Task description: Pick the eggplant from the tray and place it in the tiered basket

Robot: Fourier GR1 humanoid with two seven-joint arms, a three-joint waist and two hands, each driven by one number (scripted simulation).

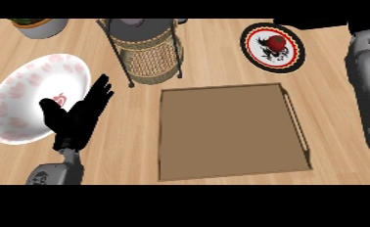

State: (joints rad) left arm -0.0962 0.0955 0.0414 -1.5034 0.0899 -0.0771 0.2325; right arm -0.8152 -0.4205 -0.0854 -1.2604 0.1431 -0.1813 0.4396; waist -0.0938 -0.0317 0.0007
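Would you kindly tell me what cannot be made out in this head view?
- Eggplant: only a piece shows, in the tiered basket; the tray looks bare, and the tiered basket's top is cut by the view's upper edge.
- Right robot hand: partly out of view, cut by the top edge at upper right; its forearm shows at the right edge.
- Pot, top left: cropped, contents unclear.
- White plate: partly hidden by the open left robot hand.

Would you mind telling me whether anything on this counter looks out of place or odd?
Nothing is spilled or tipped. The tray lies bare, with the eggplant partly visible in the tiered basket. The tiered basket stands upright, and the left hand rests open over the white plate.
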